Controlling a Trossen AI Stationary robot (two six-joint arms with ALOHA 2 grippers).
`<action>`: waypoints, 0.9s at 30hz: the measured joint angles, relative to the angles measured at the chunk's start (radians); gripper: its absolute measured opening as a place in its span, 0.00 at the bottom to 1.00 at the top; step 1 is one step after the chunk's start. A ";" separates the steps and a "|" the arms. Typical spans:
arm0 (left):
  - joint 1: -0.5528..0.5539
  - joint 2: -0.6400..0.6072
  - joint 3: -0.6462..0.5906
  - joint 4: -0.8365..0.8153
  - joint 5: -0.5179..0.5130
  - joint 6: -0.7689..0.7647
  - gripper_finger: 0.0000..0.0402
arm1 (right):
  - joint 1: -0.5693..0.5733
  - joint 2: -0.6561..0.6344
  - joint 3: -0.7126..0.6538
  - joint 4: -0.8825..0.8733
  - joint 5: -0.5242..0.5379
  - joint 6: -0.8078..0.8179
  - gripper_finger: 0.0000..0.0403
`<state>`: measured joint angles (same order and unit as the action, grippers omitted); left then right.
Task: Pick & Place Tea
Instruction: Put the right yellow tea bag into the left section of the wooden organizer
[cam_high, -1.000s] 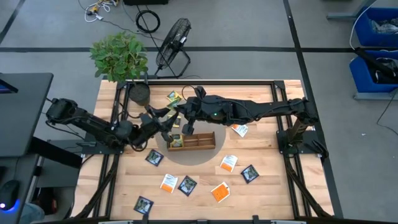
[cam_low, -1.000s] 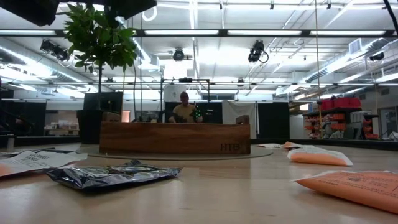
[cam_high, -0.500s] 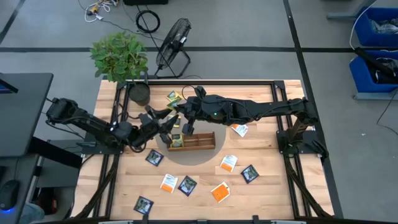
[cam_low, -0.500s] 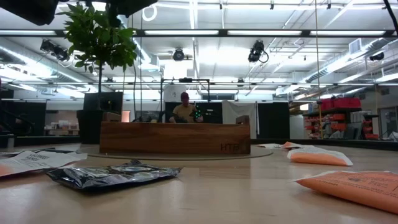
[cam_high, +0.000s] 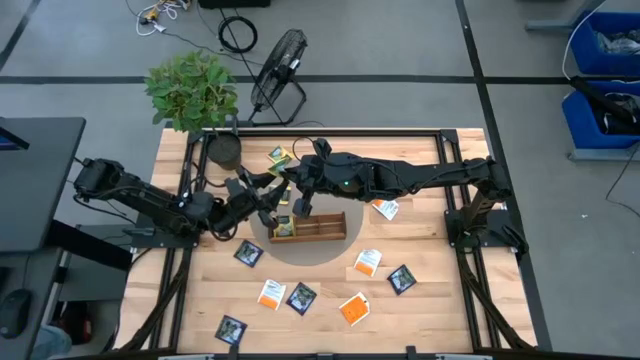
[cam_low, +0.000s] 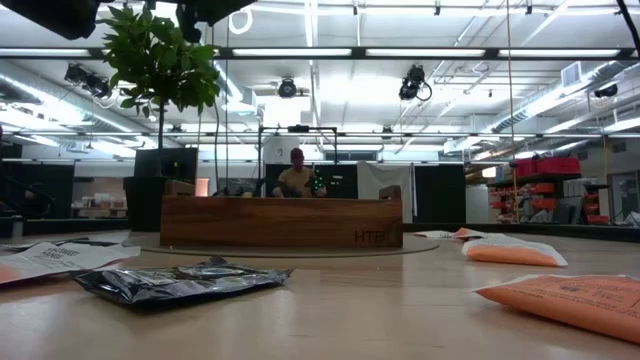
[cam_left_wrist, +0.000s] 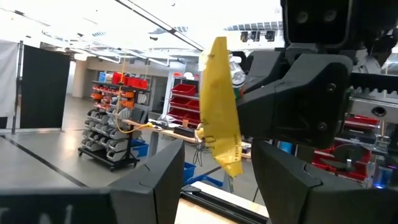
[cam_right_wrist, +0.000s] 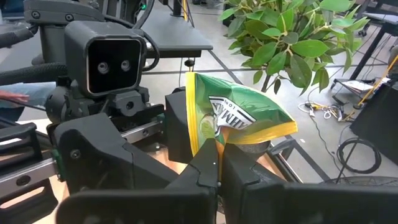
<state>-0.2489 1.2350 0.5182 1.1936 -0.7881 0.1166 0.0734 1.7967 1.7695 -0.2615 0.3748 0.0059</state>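
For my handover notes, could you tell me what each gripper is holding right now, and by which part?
The right gripper pinches a yellow-green tea sachet by its lower edge. The left gripper stands open just beside the sachet, holding nothing.

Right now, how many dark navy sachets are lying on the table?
4. Navy sachets: one by the left end of the tray, one front-centre, one front-right, one at the front-left edge. More may be hidden.

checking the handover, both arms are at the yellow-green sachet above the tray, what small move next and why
Probably the left gripper should close. The right gripper pinches the yellow-green sachet by its lower edge, while the left fingers stand open on either side of it, above the wooden tray.
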 joint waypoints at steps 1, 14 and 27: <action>0.000 0.000 0.000 0.000 0.001 0.000 0.47 | 0.000 0.000 0.000 0.000 0.000 0.001 0.00; 0.000 0.003 0.000 -0.024 0.001 0.014 0.17 | 0.000 0.000 0.000 0.000 0.003 0.001 0.00; 0.000 0.003 0.001 -0.030 0.001 0.067 0.01 | 0.000 -0.001 0.000 -0.014 0.002 0.009 0.02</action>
<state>-0.2489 1.2385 0.5188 1.1637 -0.7870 0.1838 0.0731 1.7958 1.7699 -0.2760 0.3767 0.0147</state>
